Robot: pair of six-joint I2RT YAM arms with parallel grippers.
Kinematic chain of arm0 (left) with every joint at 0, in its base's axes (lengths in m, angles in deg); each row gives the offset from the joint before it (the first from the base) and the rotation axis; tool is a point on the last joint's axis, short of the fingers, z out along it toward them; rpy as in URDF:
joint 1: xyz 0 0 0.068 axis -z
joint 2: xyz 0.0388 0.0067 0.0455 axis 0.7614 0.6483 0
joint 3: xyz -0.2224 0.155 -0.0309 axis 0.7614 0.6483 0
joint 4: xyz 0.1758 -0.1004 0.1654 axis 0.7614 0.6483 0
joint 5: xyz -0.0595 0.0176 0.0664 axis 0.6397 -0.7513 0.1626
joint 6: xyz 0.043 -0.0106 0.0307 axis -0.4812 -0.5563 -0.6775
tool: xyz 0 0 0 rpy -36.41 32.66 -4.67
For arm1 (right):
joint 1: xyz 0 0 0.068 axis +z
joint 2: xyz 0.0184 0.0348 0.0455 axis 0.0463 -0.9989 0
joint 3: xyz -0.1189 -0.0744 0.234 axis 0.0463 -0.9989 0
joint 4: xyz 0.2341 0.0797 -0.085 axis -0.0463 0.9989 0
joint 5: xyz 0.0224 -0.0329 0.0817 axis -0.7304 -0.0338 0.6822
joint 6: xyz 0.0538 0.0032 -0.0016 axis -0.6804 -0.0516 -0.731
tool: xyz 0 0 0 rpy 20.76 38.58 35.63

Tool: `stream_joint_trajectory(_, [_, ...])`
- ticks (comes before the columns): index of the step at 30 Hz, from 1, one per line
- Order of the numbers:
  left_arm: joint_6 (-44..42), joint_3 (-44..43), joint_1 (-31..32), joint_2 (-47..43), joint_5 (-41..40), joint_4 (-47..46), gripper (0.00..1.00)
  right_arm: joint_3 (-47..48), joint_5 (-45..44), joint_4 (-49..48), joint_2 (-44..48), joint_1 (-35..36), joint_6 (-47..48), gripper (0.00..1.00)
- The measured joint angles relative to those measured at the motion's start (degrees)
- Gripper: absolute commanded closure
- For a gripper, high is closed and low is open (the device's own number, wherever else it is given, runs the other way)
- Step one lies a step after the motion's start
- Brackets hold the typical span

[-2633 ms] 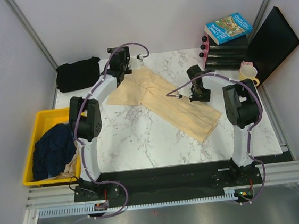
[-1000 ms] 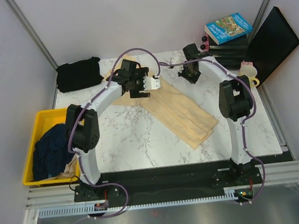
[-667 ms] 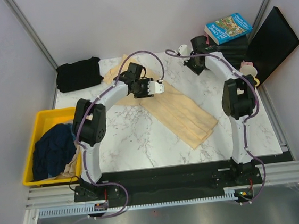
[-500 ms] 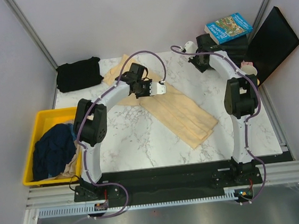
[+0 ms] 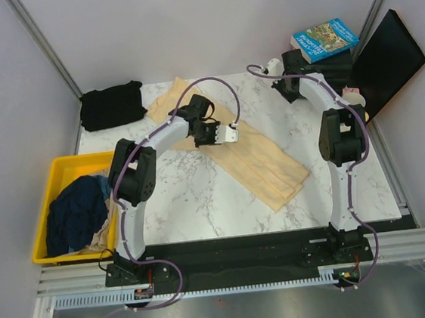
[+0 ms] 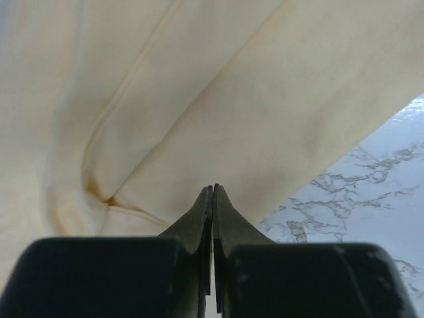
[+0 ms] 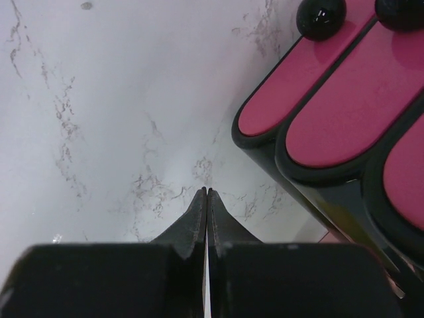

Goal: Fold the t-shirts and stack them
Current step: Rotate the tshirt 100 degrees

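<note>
The cream t-shirt [image 5: 266, 165] lies on the worktop [image 5: 203, 213] as a long, narrow, already lengthwise-folded strip. Its long axis runs on a slant: the far end points at the far-left corner, close to the black t-shirt [image 5: 112, 105], and the near end points toward the right arm's base. The left hand [image 5: 211, 132] sits over the far half of that strip, by the long edge that faces the near left. In the left wrist view the left hand [image 6: 212, 189] has its jaws pressed together right at the cloth [image 6: 265, 99], with bare marble showing just past the edge. No cloth shows between the tips, and I cannot tell whether they nip a thin fold. The right hand [image 5: 286, 77] is well apart from the shirt at the far right, closed on nothing over bare marble beside the black cases with red tops [image 7: 344, 112]. So the left arm is plainly the nearer one. Any next fold probably has to go across the long axis, carrying one end along the slant toward the other, which would want both hands on one short end. The navy t-shirt [image 5: 73, 211] waits in the yellow bin [image 5: 65, 163] at the left edge.
</note>
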Motion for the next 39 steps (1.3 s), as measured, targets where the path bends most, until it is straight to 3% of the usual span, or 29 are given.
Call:
stream_joint_trajectory(15, [-4.26,1.57,0.72,1.81,-13.4,2.49,0.98,-0.96,3.06,-0.04,0.74,-1.03,0.81,1.0])
stream_joint_trajectory(27, [-8.92,10.91,-10.97,-5.29,-20.74,11.96,0.98,-1.51,7.3,2.73,3.74,-0.76,2.56,0.99])
stream_joint_trajectory(31, [-10.05,11.98,-13.68,-6.75,-21.92,15.91,0.98,-1.53,7.74,3.34,3.8,-0.35,2.75,0.92])
stream_joint_trajectory(33, [-9.88,10.01,-14.45,-6.8,-21.16,18.58,0.98,-1.53,7.78,3.45,3.8,-0.09,2.97,0.88])
stream_joint_trajectory(34, [-9.6,8.15,-14.69,-6.8,-20.15,19.93,0.9,-1.53,7.78,3.54,3.8,0.13,3.15,0.84])
stream_joint_trajectory(37, [-7.8,0.13,-14.86,-7.28,-16.44,22.01,0.91,-1.6,7.76,3.72,3.8,0.74,3.52,0.82])
stream_joint_trajectory(39, [-5.62,-5.66,-14.86,-8.13,-13.7,21.24,0.8,-1.62,7.76,3.76,3.8,1.09,3.67,0.81])
